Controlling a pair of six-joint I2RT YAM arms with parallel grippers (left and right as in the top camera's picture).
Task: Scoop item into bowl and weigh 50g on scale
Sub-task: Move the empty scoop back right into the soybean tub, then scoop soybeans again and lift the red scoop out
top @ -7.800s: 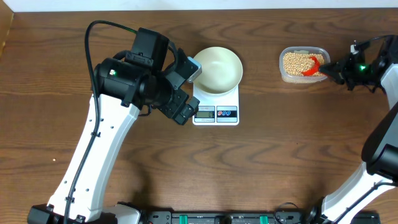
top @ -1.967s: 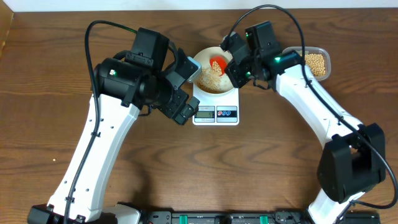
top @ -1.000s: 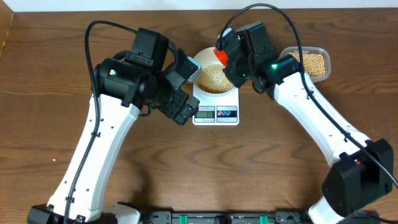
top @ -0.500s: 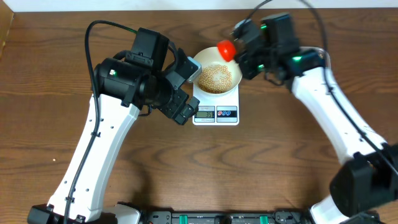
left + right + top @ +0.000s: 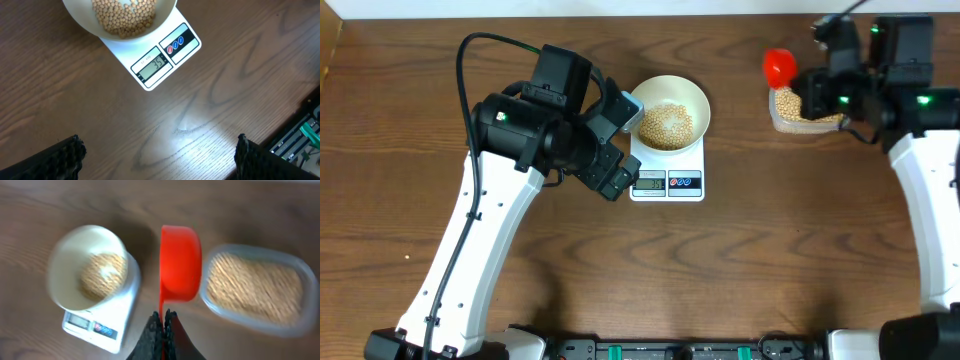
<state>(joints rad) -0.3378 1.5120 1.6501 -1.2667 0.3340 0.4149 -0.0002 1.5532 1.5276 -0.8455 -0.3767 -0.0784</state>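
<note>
The white bowl [image 5: 671,110] holds beige beans [image 5: 665,124] and sits on the white scale [image 5: 667,172]. In the left wrist view the scale's display [image 5: 153,64] reads 35, with the bowl [image 5: 90,29] above it. My right gripper [image 5: 817,90] is shut on the handle of a red scoop [image 5: 779,67], held in the air just left of the clear tub of beans [image 5: 807,104]. In the right wrist view the scoop [image 5: 180,262] looks empty, between bowl [image 5: 89,265] and tub [image 5: 257,287]. My left gripper [image 5: 157,157] is open and empty, hovering by the scale's left side.
The left arm [image 5: 535,130] stands close against the scale's left edge. Bare wooden table [image 5: 770,250] lies in front of the scale and between the scale and the tub. A black rail [image 5: 670,350] runs along the table's front edge.
My right gripper tipped beans from the red scoop into the bowl, then swung right with the scoop to the tub. The left arm has not moved.
</note>
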